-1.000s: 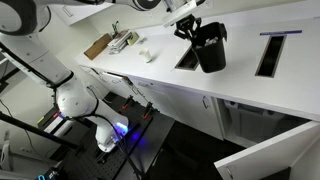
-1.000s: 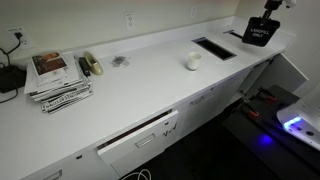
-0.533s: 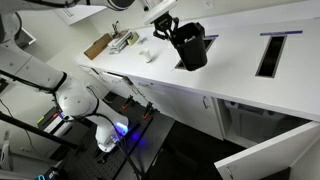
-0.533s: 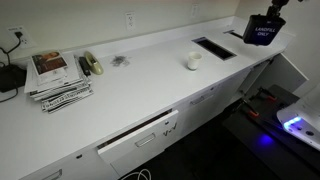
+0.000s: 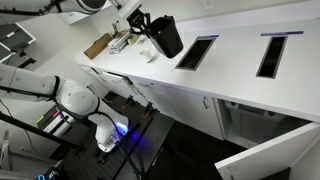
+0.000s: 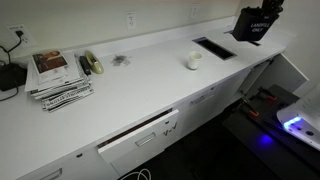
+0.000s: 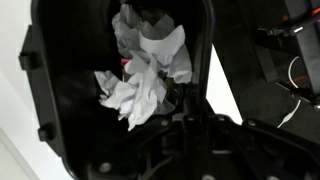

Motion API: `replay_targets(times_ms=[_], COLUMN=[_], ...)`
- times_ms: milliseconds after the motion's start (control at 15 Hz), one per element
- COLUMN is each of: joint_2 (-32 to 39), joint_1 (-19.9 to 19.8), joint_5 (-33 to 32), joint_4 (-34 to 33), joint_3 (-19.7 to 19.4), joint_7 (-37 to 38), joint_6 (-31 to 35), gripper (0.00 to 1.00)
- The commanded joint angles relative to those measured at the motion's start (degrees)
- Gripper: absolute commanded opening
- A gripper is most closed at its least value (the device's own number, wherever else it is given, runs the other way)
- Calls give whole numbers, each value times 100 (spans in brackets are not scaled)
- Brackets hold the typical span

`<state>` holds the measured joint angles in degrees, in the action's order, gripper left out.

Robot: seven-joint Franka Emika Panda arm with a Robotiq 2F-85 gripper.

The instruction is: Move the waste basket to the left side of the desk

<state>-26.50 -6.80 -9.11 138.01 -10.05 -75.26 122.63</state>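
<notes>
Wrist view looks straight into the black waste basket [image 7: 60,100], where crumpled white paper [image 7: 145,75] sits against its dark inside. From where I stand, in both exterior views the basket [image 5: 166,36] [image 6: 250,24] hangs tilted in the air above the white desk [image 5: 235,55] [image 6: 130,90], off the surface and near a rectangular slot [image 5: 197,52] [image 6: 212,48]. The gripper [image 5: 141,22] [image 6: 268,8] has its fingers clamped on the basket's rim and carries it, while the stack of papers [image 6: 58,78] lies well apart at the opposite end of the desk.
</notes>
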Motion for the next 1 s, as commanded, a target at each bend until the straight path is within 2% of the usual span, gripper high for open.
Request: replay_targets(times_ms=[0, 533, 933], joint_2=[-842, -1357, -1166], joint_1=[456, 1911, 2942], joint_5=[-77, 250, 771], joint_4=[363, 505, 557], joint_3=[248, 850, 1016], joint_7=[-124, -285, -1230], joint_6=[-209, -753, -647], gripper=[2, 2, 2])
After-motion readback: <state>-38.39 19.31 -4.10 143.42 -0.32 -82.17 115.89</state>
